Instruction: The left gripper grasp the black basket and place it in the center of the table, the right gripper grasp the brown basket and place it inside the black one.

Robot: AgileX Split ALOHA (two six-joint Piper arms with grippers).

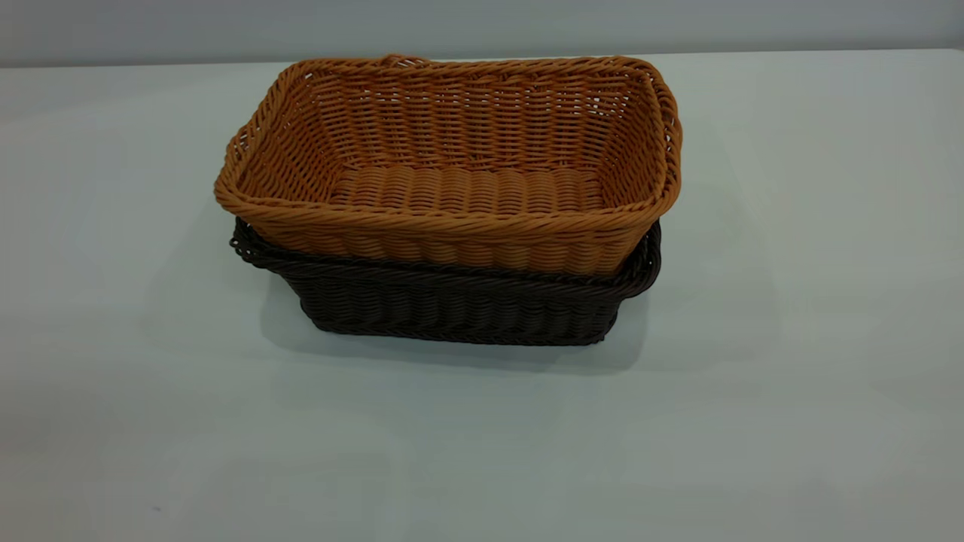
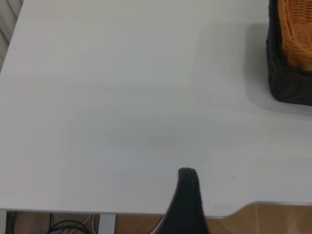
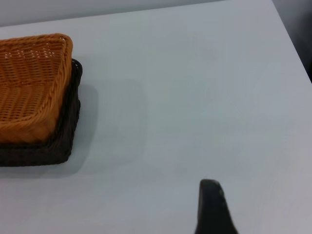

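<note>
The brown basket [image 1: 459,165] sits nested inside the black basket [image 1: 452,305], slightly askew, on the middle of the table [image 1: 791,339]. Neither gripper shows in the exterior view. The left gripper [image 2: 187,195] shows only as a dark tip in its wrist view, over the table's near edge and well away from the black basket [image 2: 287,83] and the brown basket [image 2: 297,34]. The right gripper [image 3: 210,204] shows only as a dark tip in its wrist view, above bare table and far from the brown basket [image 3: 29,83] and the black basket [image 3: 63,136].
The table edge and a wooden floor [image 2: 273,219] show beside the left gripper, with cables [image 2: 63,226] under the table. A grey wall [image 1: 482,26] runs behind the table's far edge.
</note>
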